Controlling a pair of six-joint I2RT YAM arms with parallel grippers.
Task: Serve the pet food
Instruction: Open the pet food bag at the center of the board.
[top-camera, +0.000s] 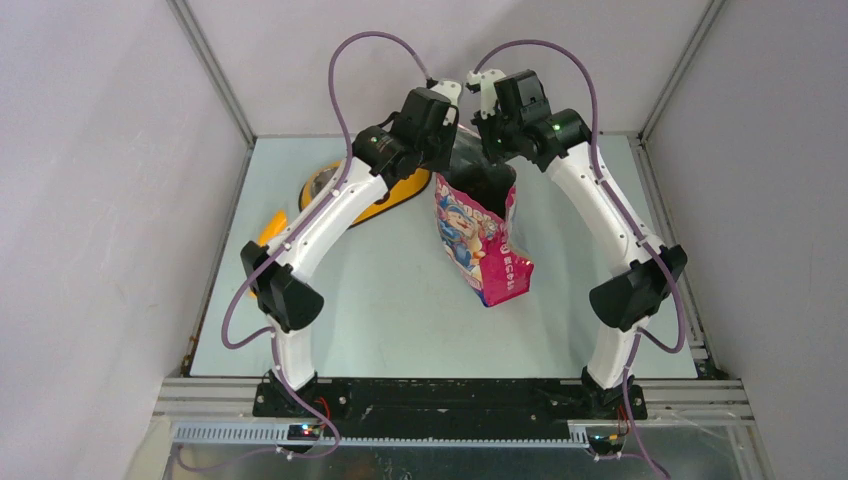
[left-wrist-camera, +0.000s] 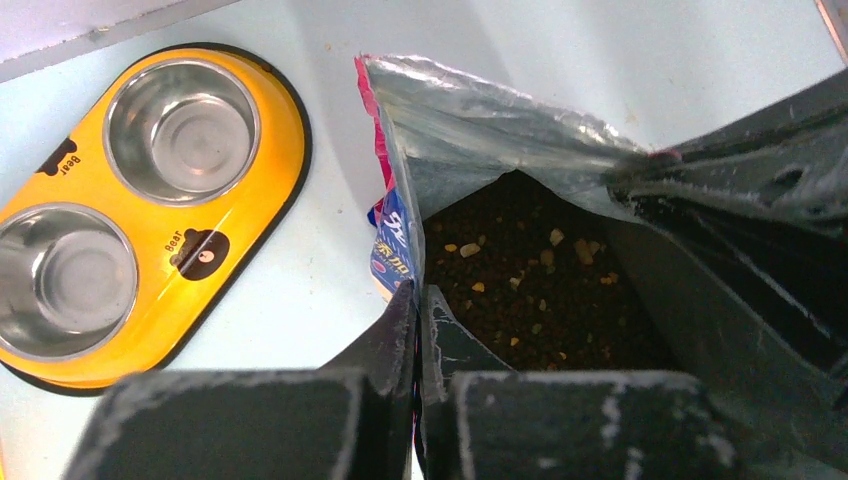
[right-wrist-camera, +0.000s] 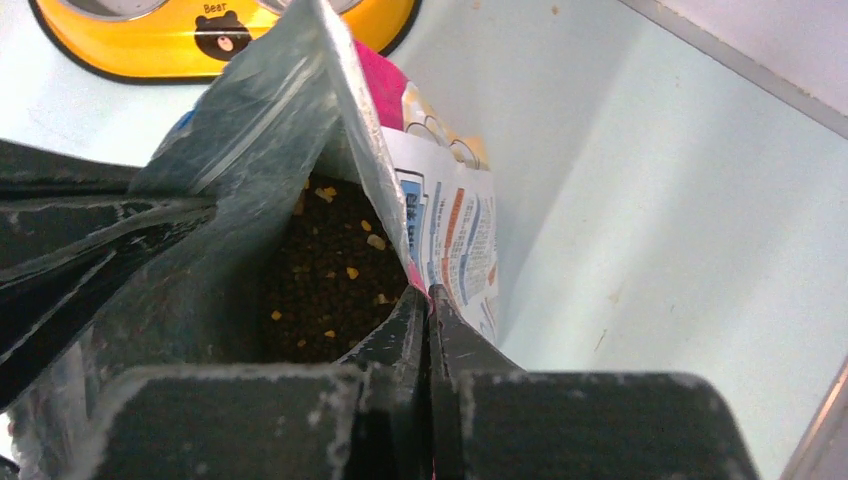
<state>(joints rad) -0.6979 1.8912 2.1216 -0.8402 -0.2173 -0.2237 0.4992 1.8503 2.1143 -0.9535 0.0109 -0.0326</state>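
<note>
The blue-and-pink pet food pouch (top-camera: 480, 240) stands upright mid-table with its mouth pulled open. Dark-brown kibble (left-wrist-camera: 540, 290) fills it and also shows in the right wrist view (right-wrist-camera: 330, 280). My left gripper (left-wrist-camera: 420, 300) is shut on the left rim of the pouch (left-wrist-camera: 395, 250). My right gripper (right-wrist-camera: 428, 300) is shut on the opposite rim of the pouch (right-wrist-camera: 450, 230). In the top view the left gripper (top-camera: 448, 135) and the right gripper (top-camera: 492, 135) sit on either side of the mouth. The silver inner lining (left-wrist-camera: 480, 130) is spread between them.
The yellow double feeder (left-wrist-camera: 280, 160) with two steel bowls lies left of the pouch; the left arm partly covers it in the top view (top-camera: 385, 205). Its rim shows in the right wrist view (right-wrist-camera: 180, 60). An orange piece (top-camera: 272, 226) lies by the left wall.
</note>
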